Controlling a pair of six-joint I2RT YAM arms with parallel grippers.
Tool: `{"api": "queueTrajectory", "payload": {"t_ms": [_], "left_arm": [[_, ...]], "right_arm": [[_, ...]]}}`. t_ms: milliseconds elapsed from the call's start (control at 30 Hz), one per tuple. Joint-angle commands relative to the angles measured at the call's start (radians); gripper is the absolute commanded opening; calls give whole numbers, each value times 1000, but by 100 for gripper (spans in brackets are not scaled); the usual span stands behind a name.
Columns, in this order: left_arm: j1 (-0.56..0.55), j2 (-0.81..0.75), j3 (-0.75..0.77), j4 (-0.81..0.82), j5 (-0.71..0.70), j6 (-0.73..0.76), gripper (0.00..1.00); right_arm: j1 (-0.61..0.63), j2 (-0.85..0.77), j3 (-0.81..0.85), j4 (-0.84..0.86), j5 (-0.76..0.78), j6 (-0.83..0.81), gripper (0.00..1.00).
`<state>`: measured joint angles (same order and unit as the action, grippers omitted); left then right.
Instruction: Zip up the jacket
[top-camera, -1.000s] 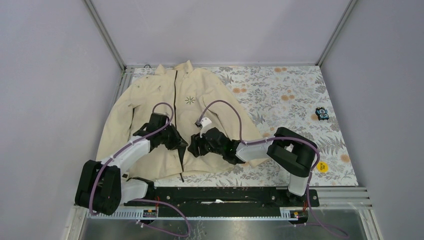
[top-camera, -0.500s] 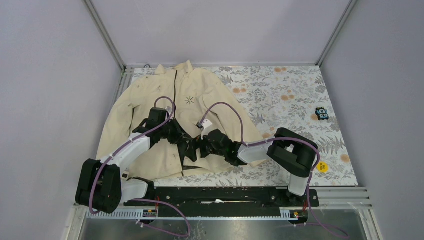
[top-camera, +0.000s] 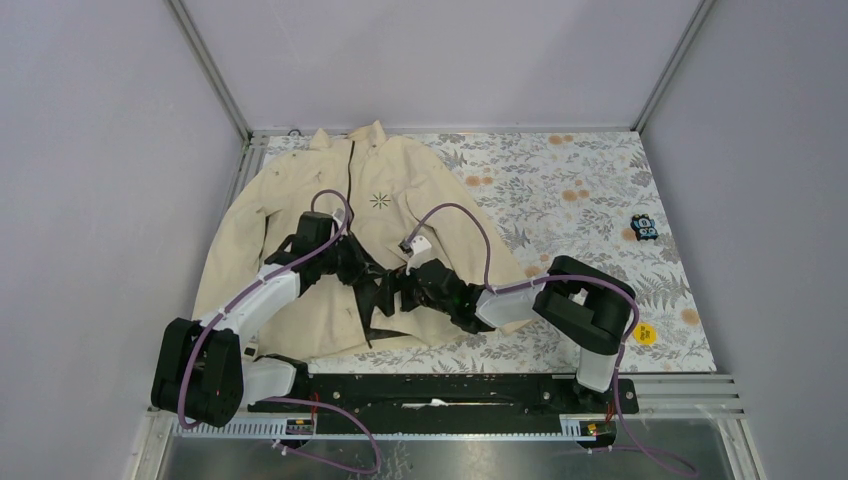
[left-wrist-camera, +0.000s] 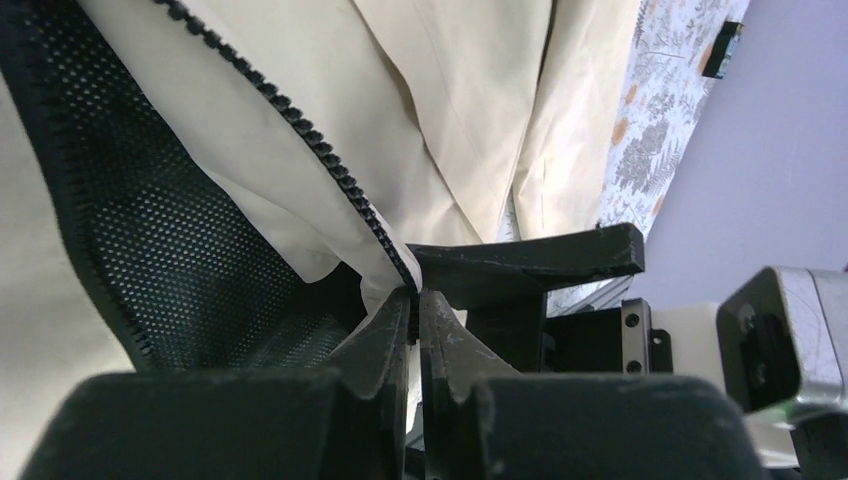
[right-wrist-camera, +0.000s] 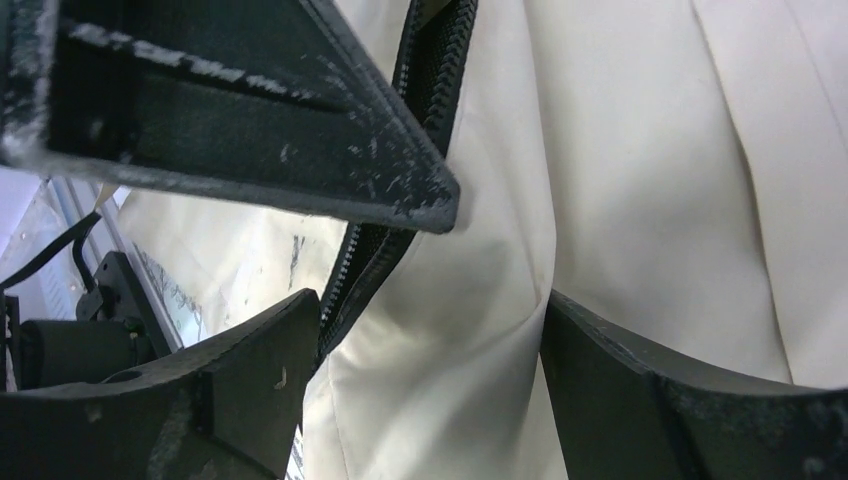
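The jacket (top-camera: 262, 215) is laid flat on the flowery table cloth (top-camera: 580, 200), with its collar at the far end. The left gripper (left-wrist-camera: 415, 303) is squeezed tight on the jacket, and the zipper edge is pinched right between its fingertips. The zipper teeth (left-wrist-camera: 300, 135) are seen running up and away from those fingertips. Black net lining (left-wrist-camera: 150, 230) is seen just beside them, on the left of that view. The right gripper (right-wrist-camera: 430, 300) is held wide apart, and a bump of cream cloth is seen between its fingers. The two grippers are seen just beside each other, over the lower middle of the jacket. A small black and blue thing (top-camera: 643, 228) and a yellow dot (top-camera: 645, 334) are seen well apart from the fingers, out to the right
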<state>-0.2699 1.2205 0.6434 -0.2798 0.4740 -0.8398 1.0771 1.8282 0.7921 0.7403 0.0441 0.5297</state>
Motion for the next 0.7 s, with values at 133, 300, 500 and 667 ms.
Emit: {"api": "queueTrajectory", "payload": {"t_ms": [133, 300, 500, 667], "left_arm": [[-1, -4, 56, 42, 52, -4, 6], [1, -19, 76, -12, 7, 39, 18], [0, -86, 69, -59, -38, 55, 45], [0, -165, 37, -122, -78, 66, 61]], "right_arm": [[-5, 6, 2, 70, 69, 33, 67], [-16, -8, -33, 109, -35, 28, 45], [-65, 11, -51, 204, -214, 63, 12], [-140, 65, -63, 356, -460, 132, 2]]}}
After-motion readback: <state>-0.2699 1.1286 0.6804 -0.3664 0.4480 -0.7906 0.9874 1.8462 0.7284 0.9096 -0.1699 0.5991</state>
